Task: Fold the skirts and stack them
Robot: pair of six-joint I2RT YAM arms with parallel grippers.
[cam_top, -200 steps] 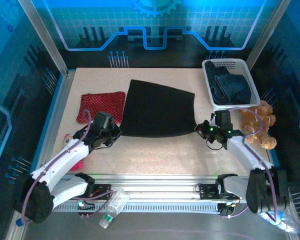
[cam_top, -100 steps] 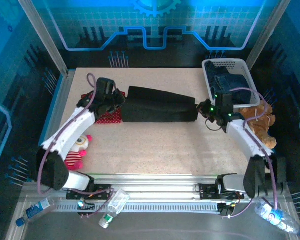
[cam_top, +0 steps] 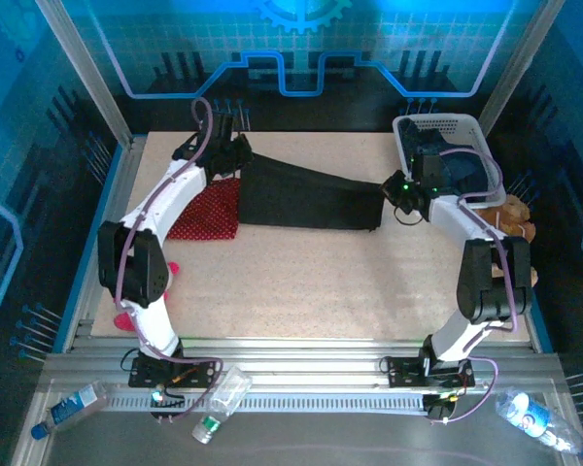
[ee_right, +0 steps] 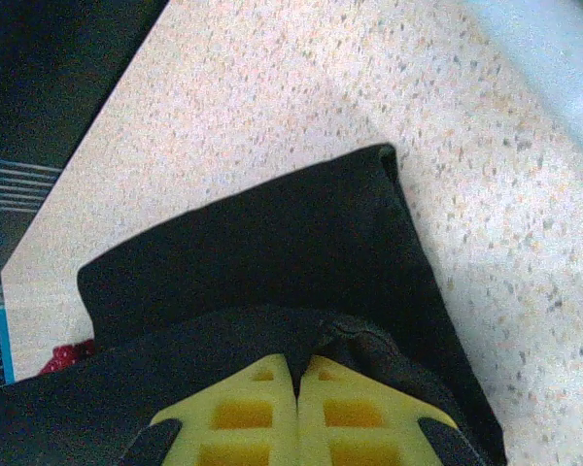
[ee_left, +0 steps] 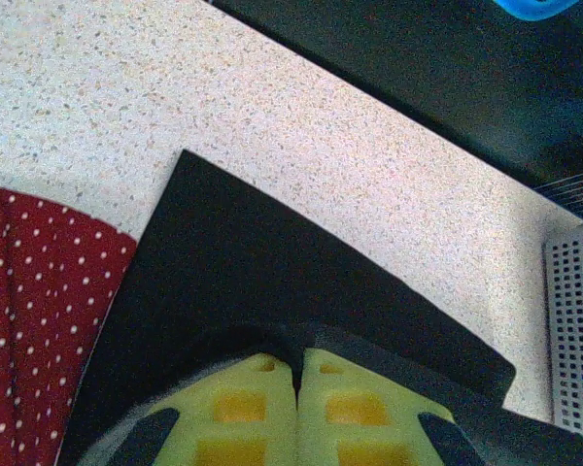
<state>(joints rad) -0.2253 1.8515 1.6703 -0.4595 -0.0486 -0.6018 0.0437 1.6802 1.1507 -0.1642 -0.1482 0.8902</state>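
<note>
The black skirt (cam_top: 311, 199) lies folded over itself at the back middle of the table. My left gripper (cam_top: 241, 160) is shut on its left corner, and the left wrist view shows black cloth (ee_left: 272, 282) pinched between the yellow pads (ee_left: 243, 408). At the other end my right gripper (cam_top: 394, 189) is shut on the right corner, with the cloth (ee_right: 272, 252) bunched at its fingertips (ee_right: 253, 413). The red dotted skirt (cam_top: 206, 209) lies flat just left of the black one, partly under my left arm. A dark blue denim skirt (cam_top: 457, 170) sits in the white basket (cam_top: 437, 120).
The basket stands at the back right corner, with a brown teddy bear (cam_top: 513, 209) beside it behind my right arm. A pink plush doll (cam_top: 167, 269) peeks out by my left arm at the table's left edge. Plastic bottles (cam_top: 222, 396) lie below the front rail.
Both grippers have carried the black skirt's near hem away from me to the far edge, folding it in half. Both arms now reach far back.
</note>
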